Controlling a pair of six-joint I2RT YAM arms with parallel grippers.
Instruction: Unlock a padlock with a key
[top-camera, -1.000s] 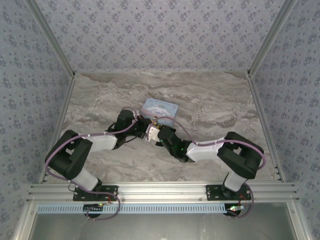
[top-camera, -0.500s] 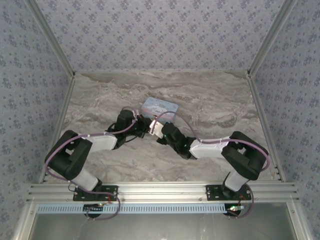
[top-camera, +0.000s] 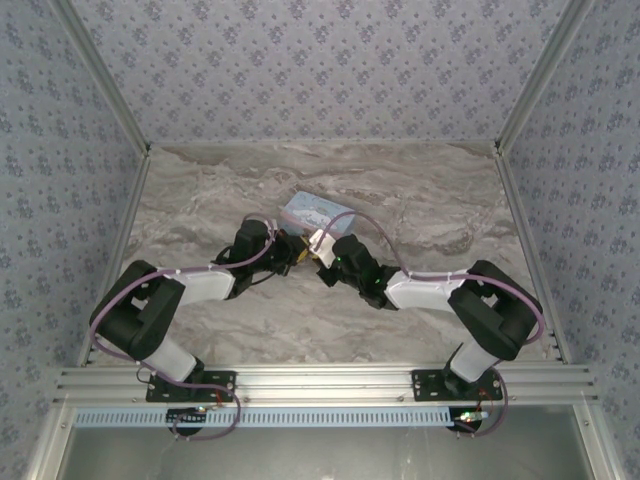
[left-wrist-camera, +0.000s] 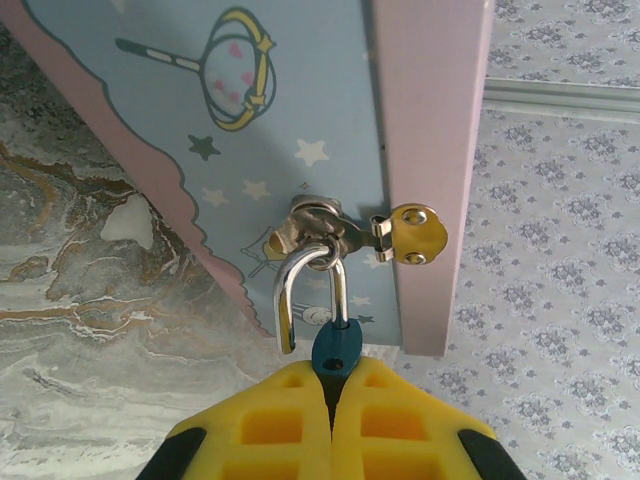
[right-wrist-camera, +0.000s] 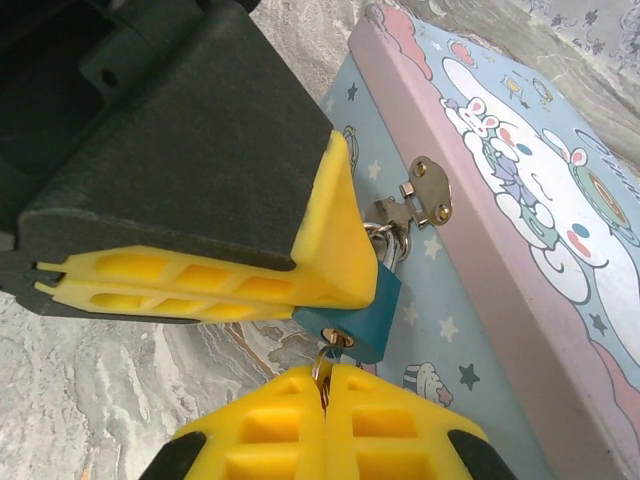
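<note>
- The tiny teal-blue padlock (right-wrist-camera: 372, 305) hangs by its thin silvery shackle (left-wrist-camera: 308, 292) from the metal hasp (left-wrist-camera: 318, 222) on the front of the light-blue, cartoon-printed tin box with a pink lid (right-wrist-camera: 520, 250).
- I cannot tell if the shackle is locked or free.
- The left gripper (left-wrist-camera: 333, 400) is closed on the body of the padlock, with one yellow finger (right-wrist-camera: 200, 285) on each side.
- A small metal key (right-wrist-camera: 325, 360) goes into the bottom of the padlock.
- The right gripper (right-wrist-camera: 325, 390) is closed on this key, just under the padlock.
- In the top view both grippers meet just in front of the tin box, which lies near the middle of the grey marbled table (top-camera: 430, 215).
</note>
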